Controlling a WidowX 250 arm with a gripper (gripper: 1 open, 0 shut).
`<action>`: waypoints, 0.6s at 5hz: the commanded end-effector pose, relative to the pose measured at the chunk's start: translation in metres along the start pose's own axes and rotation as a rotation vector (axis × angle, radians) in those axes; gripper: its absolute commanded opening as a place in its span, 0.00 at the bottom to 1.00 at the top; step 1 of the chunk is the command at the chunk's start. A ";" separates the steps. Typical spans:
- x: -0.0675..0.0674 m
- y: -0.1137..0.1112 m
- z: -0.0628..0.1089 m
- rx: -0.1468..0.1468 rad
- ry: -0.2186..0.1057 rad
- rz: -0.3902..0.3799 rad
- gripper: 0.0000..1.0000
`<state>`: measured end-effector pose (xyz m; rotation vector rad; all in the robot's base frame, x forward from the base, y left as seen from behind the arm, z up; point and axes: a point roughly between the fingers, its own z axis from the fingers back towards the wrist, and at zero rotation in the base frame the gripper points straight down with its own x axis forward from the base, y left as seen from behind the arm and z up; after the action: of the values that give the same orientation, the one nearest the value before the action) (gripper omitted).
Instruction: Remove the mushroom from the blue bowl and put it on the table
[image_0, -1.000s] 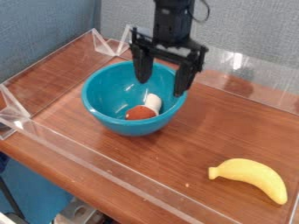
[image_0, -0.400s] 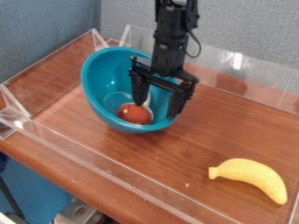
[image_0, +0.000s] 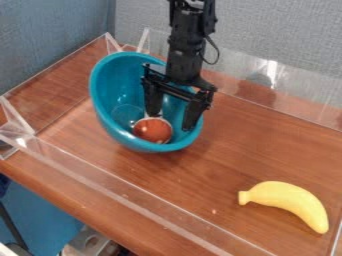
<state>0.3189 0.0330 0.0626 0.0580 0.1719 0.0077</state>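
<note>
The blue bowl (image_0: 114, 85) sits left of centre on the wood-grain table (image_0: 214, 150), tipped so its opening faces the camera. The mushroom (image_0: 151, 130) lies at its bottom, reddish-brown cap showing. My gripper (image_0: 175, 108) points straight down into the bowl, open, its two black fingers (image_0: 151, 100) straddling the space just above and behind the mushroom. Nothing is held between them. The right finger stands close to the bowl's right rim.
A yellow banana (image_0: 286, 205) lies at the front right of the table. Low clear acrylic walls (image_0: 80, 170) border the tabletop, with a raised corner piece (image_0: 16, 128) at the left. Bare wood lies between the bowl and the banana.
The gripper has come down into the bowl and shifted slightly left, staying open. The bowl has tipped and slid a little, its opening now facing the camera more.
</note>
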 end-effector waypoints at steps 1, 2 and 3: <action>0.006 0.005 0.018 0.000 -0.058 0.021 0.00; 0.004 -0.001 0.022 -0.008 -0.067 0.011 1.00; 0.002 -0.006 0.030 -0.011 -0.079 0.004 1.00</action>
<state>0.3169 0.0306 0.0637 0.0410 0.1847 0.0244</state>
